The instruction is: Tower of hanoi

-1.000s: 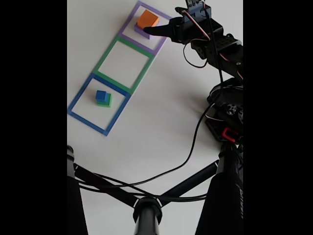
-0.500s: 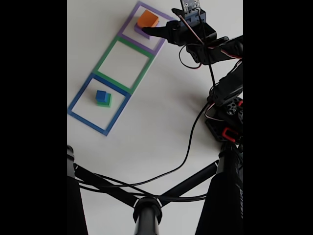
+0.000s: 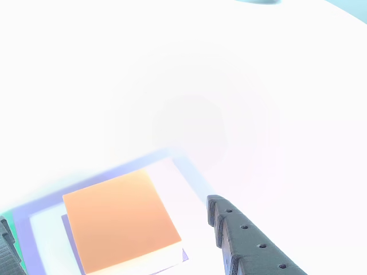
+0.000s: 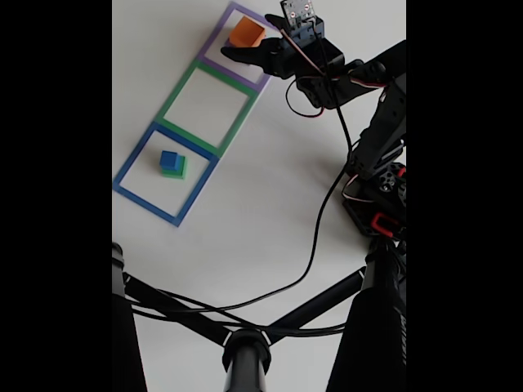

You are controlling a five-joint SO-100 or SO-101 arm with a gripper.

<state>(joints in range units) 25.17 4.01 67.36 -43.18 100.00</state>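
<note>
Claw (image 4: pixel 233 51) spread wide, straddling orange block (image 4: pixel 246 34), nothing held. Orange block sits on purple block (image 3: pixel 71 235) inside purple square (image 4: pixel 214 42), far end of worktop (image 4: pixel 270 204). Blue cube (image 4: pixel 168 159) on green block (image 4: pixel 175 171) in blue square (image 4: pixel 131 163), near left.

Risks: finger (image 3: pixel 252 243) beside block could catch purple block beneath, lifting or dragging both; off-centre closing may twist orange block, slip.

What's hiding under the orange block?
A wider purple block lies under the orange square block; just its thin edges peek out. Both sit inside the purple tape square. The purple block's top is covered.
</note>
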